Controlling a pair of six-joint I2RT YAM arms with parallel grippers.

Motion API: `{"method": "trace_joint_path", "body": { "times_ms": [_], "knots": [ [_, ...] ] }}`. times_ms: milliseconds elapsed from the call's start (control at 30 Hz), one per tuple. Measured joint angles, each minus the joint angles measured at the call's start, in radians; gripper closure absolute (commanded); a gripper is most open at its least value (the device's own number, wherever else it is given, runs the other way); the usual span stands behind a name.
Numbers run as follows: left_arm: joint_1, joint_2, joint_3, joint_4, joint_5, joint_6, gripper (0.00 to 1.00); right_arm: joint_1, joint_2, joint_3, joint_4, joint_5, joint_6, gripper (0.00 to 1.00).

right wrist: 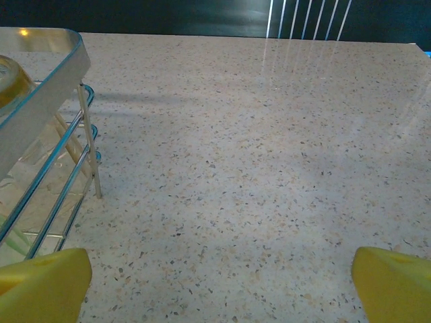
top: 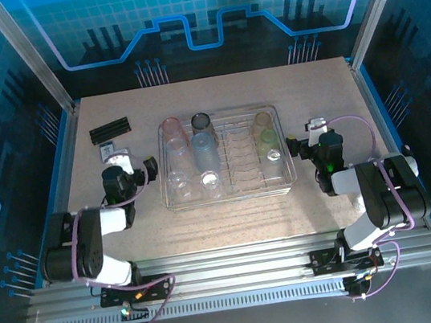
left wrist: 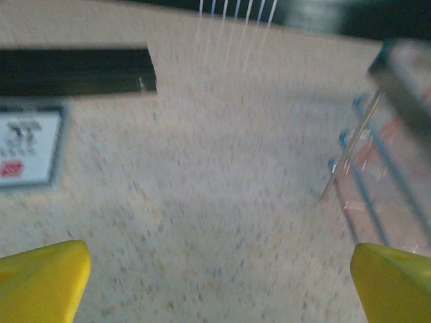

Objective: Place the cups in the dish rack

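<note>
Your cups (top: pixel 205 153) stand in the rack (top: pixel 229 199) at the table's (top: pixel 327 202) middle. Both claws are spread wide and empty. The left gripper (left wrist: pixel 215 286) sits beside the rack's left edge, the right gripper (right wrist: pixel 215 286) beside its right.

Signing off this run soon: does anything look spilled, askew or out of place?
Nothing stands out. The cups sit inside the dish rack, which lies straight, with no spill visible. A black ridged bar and a small card lie left of it, apart.
</note>
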Motion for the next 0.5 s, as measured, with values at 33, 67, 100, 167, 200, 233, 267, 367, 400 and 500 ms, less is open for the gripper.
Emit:
{"method": "trace_joint_path", "body": {
  "times_ms": [33, 67, 100, 167, 200, 233, 267, 367, 400, 500],
  "knots": [
    [0.000, 0.016, 0.000, -0.002, 0.008, 0.003, 0.01, 0.000, 0.000, 0.000, 0.000, 0.000, 0.000, 0.00],
    [0.000, 0.021, 0.000, 0.000, 0.015, 0.010, 0.00, 0.000, 0.000, 0.000, 0.000, 0.000, 0.000, 0.00],
    [0.000, 0.021, 0.000, 0.004, 0.021, 0.014, 0.01, 0.000, 0.000, 0.000, 0.000, 0.000, 0.000, 0.00],
    [0.000, 0.021, 0.002, 0.016, 0.026, 0.021, 0.01, 0.000, 0.000, 0.000, 0.000, 0.002, -0.001, 0.00],
    [0.000, 0.021, 0.003, 0.017, 0.029, 0.021, 0.01, 0.001, 0.000, 0.000, -0.001, 0.004, -0.002, 0.00],
    [0.000, 0.021, 0.005, 0.018, 0.029, 0.022, 0.01, 0.002, 0.000, 0.000, -0.001, 0.005, -0.003, 0.00],
    [0.000, 0.021, 0.006, 0.020, 0.029, 0.024, 0.01, 0.002, 0.000, 0.000, 0.000, 0.006, -0.003, 0.00],
    [0.000, 0.021, 0.006, 0.023, 0.029, 0.025, 0.00, 0.006, 0.000, 0.000, -0.001, 0.008, -0.004, 0.00],
    [-0.001, 0.021, 0.006, 0.023, 0.028, 0.026, 0.01, 0.006, 0.000, 0.000, -0.001, 0.008, -0.004, 0.00],
    [-0.019, 0.021, 0.008, 0.023, 0.003, 0.039, 0.01, 0.006, 0.000, 0.005, -0.014, -0.012, -0.018, 0.00]
  ]
}}
